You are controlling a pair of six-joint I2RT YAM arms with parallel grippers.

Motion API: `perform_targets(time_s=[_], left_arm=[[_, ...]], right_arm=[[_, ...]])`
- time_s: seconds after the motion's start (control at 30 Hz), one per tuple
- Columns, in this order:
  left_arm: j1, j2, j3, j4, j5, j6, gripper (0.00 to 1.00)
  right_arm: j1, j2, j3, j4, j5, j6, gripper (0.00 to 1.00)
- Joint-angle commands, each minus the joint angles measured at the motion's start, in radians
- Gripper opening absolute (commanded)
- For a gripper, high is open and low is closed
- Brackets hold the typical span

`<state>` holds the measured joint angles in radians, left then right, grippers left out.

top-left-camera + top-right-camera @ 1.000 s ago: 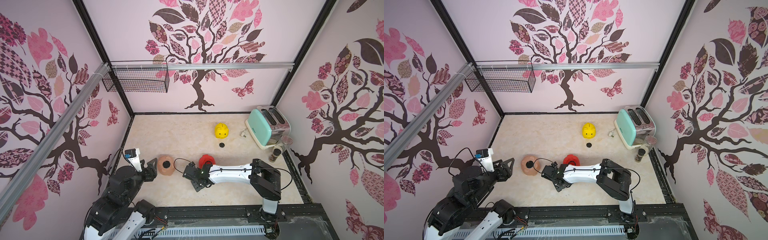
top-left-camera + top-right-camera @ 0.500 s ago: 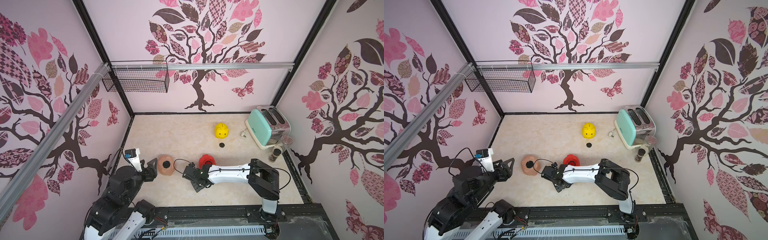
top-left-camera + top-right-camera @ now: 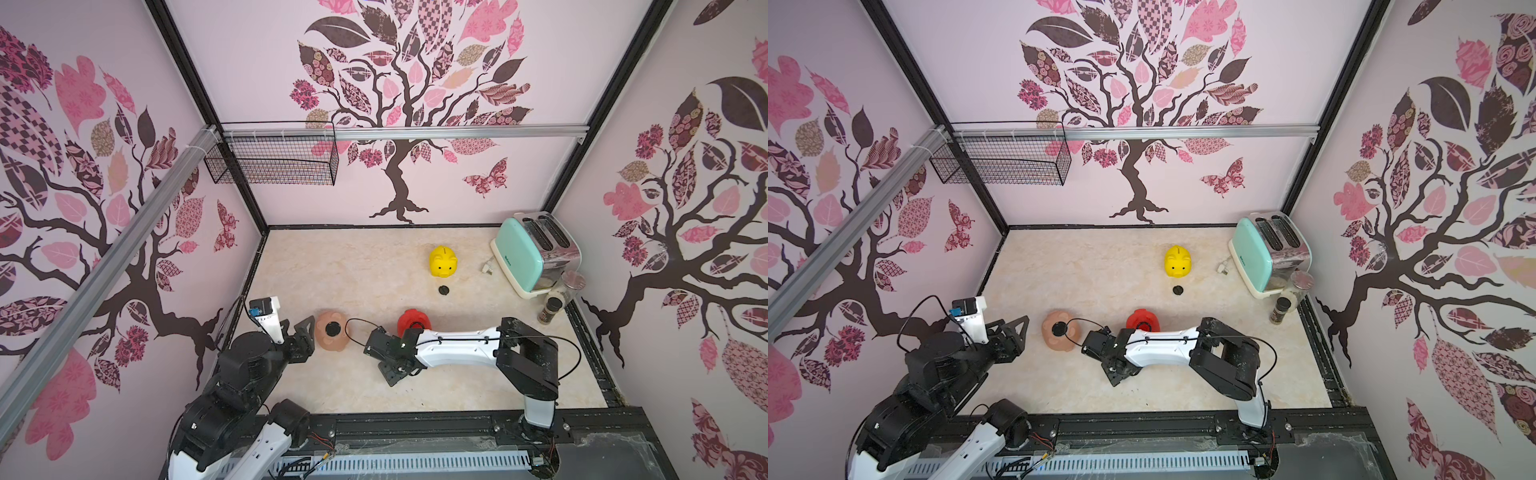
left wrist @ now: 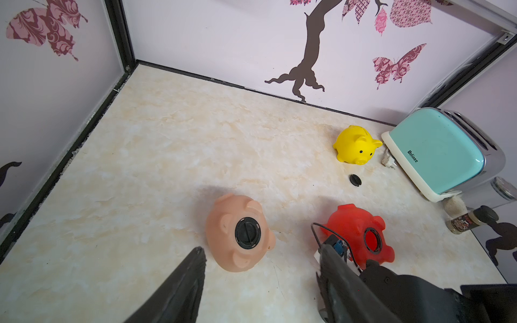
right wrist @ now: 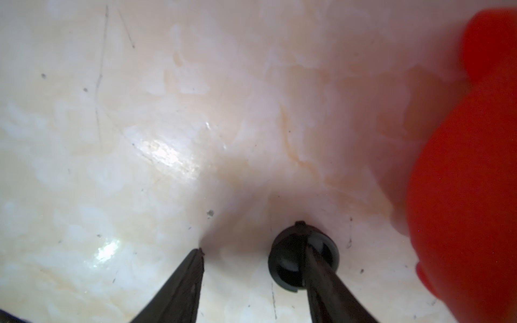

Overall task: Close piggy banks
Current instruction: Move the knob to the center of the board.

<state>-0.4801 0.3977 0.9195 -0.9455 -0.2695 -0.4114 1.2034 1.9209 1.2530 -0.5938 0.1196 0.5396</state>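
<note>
- Red piggy bank (image 5: 461, 167) lay tipped over on the desk (image 4: 167, 153), just beside the right pincer (image 5: 253, 249), its round belly hole uncovered.
- The right pincer stood low over the desk with its fingers apart and nothing gripped between them. One finger (image 5: 321, 279) crossed over a small black plug (image 5: 288, 260) lying flat, and I could not tell if it touched.
- The left pincer (image 4: 260, 249) was spread wide and empty, its tips high above the desk.
- The peach piggy bank lay belly up near the desk's left edge, left of the red one, with a fitted plug (image 4: 247, 233) in its hole.
- Farther back, the yellow piggy bank (image 4: 354, 148) stood upright on its feet, well apart from both pincers.
- A loose plug (image 4: 355, 179) lay just in front of its snout.
- A mint-green toaster (image 4: 436, 151) sat in the far right corner, with a spice jar (image 4: 461, 222) nearer the front.
</note>
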Motion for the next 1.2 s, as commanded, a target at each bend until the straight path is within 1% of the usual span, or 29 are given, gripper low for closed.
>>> perform_targets(time_s=[0.0,0.3,0.5,0.87,0.93,1.0,1.1,1.17], left_arm=[[0.004,-0.009,-0.01,0.003,-0.01,0.002,0.67],[0.005,-0.01,-0.009,0.004,-0.01,0.002,0.67],[0.004,-0.012,-0.008,0.003,-0.01,0.002,0.67],[0.004,-0.01,-0.01,0.003,-0.008,0.003,0.67],[0.004,-0.01,-0.01,0.003,-0.008,0.003,0.67],[0.005,-0.012,-0.01,0.003,-0.008,0.003,0.67],[0.005,-0.017,-0.009,0.003,-0.011,0.003,0.67],[0.005,-0.02,-0.009,0.003,-0.012,0.002,0.67]], right_arm=[[0.012,0.012,0.018,0.015,-0.08,-0.021,0.59],[0.041,0.009,0.032,0.035,-0.152,-0.032,0.59],[0.048,0.007,0.043,0.034,-0.174,-0.04,0.58],[0.048,-0.025,0.085,-0.018,-0.115,-0.067,0.58],[0.048,-0.033,0.095,-0.03,-0.075,-0.067,0.55],[0.046,-0.07,0.062,0.012,-0.032,-0.061,0.5],[0.032,-0.097,0.032,0.045,-0.052,-0.061,0.43],[0.027,-0.085,0.038,0.026,-0.054,-0.061,0.38]])
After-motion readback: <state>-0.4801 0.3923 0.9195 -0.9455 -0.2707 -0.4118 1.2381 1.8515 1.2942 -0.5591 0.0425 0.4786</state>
